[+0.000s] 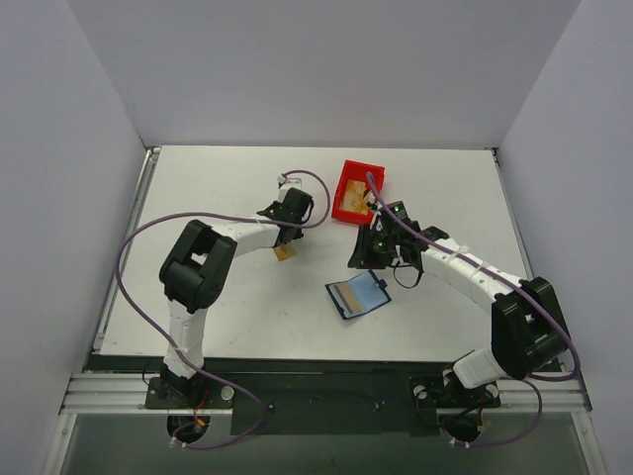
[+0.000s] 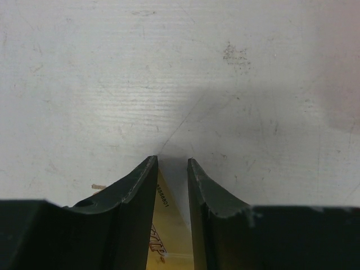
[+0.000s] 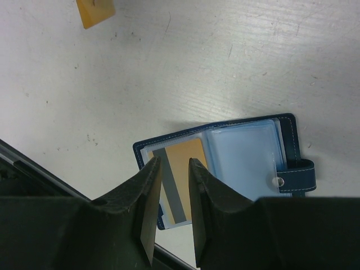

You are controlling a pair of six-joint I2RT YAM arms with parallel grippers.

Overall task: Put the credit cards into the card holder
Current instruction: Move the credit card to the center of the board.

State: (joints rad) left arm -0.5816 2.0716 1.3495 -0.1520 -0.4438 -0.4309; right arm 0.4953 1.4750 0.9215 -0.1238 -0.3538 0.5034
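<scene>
Card holder: open, mid-table, striped card inside.
Second card: left of holder, under left gripper fingers; not pinched.
Right gripper: slightly spread, empty, above holder.

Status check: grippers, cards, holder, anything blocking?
Left gripper jaws over second card, not gripping it. Right gripper part open, empty, over card holder. Holder lies open, striped card in a pocket. Nothing blocking seen.

A red bin sits on the white table.
</scene>
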